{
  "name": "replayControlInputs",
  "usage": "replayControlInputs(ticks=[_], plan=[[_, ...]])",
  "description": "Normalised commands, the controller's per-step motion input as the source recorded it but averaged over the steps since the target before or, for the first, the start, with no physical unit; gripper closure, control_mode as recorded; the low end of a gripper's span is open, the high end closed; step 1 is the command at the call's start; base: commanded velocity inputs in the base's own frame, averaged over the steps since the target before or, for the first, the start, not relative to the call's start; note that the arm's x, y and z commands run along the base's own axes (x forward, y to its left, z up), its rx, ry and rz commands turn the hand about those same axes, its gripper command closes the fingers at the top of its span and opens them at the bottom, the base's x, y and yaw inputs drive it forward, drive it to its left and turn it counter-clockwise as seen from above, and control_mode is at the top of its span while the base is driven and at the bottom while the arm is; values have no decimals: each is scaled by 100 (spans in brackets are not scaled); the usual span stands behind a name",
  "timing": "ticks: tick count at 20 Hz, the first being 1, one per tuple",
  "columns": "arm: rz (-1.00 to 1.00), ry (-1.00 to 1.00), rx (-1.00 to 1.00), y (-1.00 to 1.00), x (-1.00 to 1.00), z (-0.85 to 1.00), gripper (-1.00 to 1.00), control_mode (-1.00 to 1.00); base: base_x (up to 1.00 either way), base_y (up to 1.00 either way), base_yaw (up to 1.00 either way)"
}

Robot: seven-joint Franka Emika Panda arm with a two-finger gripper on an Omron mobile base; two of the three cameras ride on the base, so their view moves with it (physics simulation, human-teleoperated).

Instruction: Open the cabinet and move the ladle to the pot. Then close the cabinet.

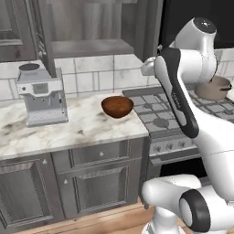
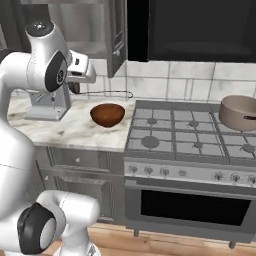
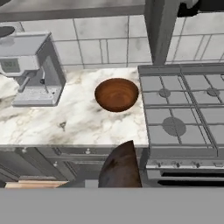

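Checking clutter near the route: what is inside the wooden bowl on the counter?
The wooden bowl looks empty; the hand view shows its bare brown inside. Nothing covers it.

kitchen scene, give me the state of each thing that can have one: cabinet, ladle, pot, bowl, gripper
cabinet: door swung open.
ladle: held in the air above the counter, handle level.
pot: upright on the stove's back right burner, no ladle in it.
wooden bowl: upright on the counter, empty.
gripper: shut on the ladle.
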Motion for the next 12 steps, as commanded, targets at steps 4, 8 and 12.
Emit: replayControlInputs(ticks=[4, 8, 12], plan=[[0, 0, 0, 0, 0, 0, 100, 100, 1, -100, -7], [0, 0, 0, 0, 0, 0, 100, 100, 16, -100, -4], [0, 0, 0, 0, 0, 0, 100, 100, 48, -100, 0]])
